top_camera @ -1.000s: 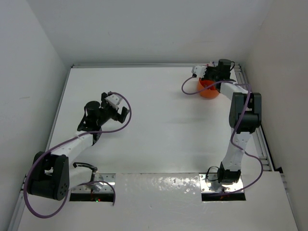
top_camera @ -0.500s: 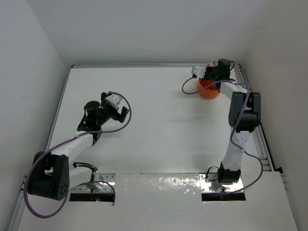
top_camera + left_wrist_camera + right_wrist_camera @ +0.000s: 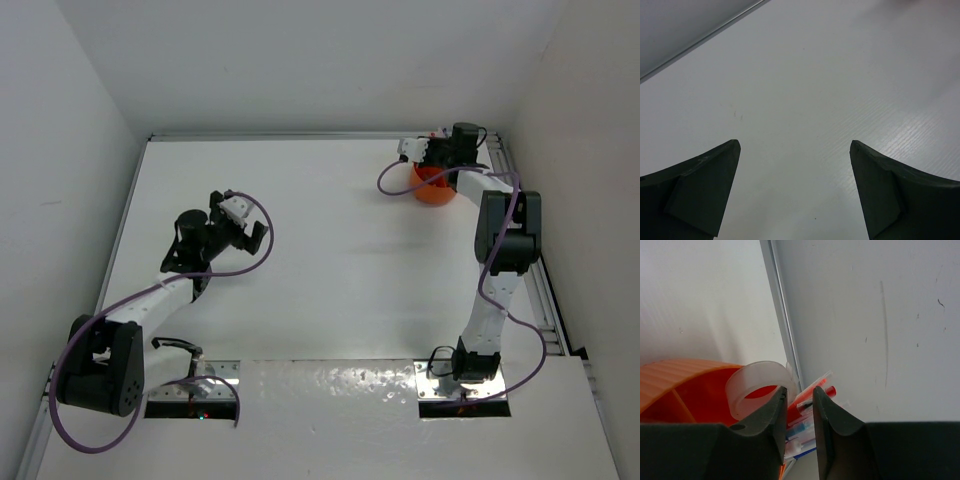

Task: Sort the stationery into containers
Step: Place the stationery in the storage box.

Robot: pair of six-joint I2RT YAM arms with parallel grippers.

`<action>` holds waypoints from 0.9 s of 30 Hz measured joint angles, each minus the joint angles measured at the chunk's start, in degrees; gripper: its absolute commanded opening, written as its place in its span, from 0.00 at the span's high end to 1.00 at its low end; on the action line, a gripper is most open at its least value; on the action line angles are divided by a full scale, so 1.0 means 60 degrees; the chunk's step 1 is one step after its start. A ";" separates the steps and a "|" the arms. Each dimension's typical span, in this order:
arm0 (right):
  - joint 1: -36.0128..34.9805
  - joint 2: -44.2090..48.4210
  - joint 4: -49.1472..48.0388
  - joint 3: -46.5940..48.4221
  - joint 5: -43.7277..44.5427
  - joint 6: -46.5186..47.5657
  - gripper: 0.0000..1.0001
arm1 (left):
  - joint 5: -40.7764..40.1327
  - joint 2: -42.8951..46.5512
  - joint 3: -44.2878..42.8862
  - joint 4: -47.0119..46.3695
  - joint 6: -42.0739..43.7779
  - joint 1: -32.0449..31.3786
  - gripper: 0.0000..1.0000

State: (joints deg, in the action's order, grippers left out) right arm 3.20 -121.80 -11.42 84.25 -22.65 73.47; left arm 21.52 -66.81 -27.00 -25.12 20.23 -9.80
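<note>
Right wrist view, lower centre: the right gripper (image 3: 800,390) shows a narrow gap between its jaws, with nothing clamped in it. The clear tape ring (image 3: 757,372) sits just left of them, against the left finger, over the orange tub (image 3: 670,375). Pens (image 3: 815,385) show behind the gap. The left gripper (image 3: 795,145) is spread wide and holds nothing. In the top view, both arms are placed as they were a second ago.

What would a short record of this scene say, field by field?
setting: white table, two arms
left tool: wide open, holding nothing, above the table
right tool: jaws slightly parted, nothing between them, over the orange tub at the far right corner
clear tape ring: standing on edge over the tub, beside one finger of the right tool
pens: red and blue ones bunched just beyond the right tool's fingertips
</note>
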 measured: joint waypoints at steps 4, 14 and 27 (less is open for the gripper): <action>0.0000 0.0018 -0.0015 -0.0011 0.0011 -0.0058 0.74 | 0.0000 0.0011 0.0004 -0.0022 0.0040 0.0000 0.11; 0.0000 0.0350 0.0080 -0.0321 0.0087 -0.0040 0.71 | 0.0004 0.0120 0.0095 -0.0084 0.0084 0.0011 0.10; 0.0007 0.0892 0.0040 -0.0707 0.0291 -0.0091 0.70 | 0.0004 0.0280 0.0200 -0.0193 0.0120 0.0036 0.10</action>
State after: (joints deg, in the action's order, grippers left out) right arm 3.25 -116.44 -11.18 80.01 -20.91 72.93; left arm 21.54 -65.12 -25.80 -26.28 20.95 -9.58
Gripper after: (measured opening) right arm 0.297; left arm 0.895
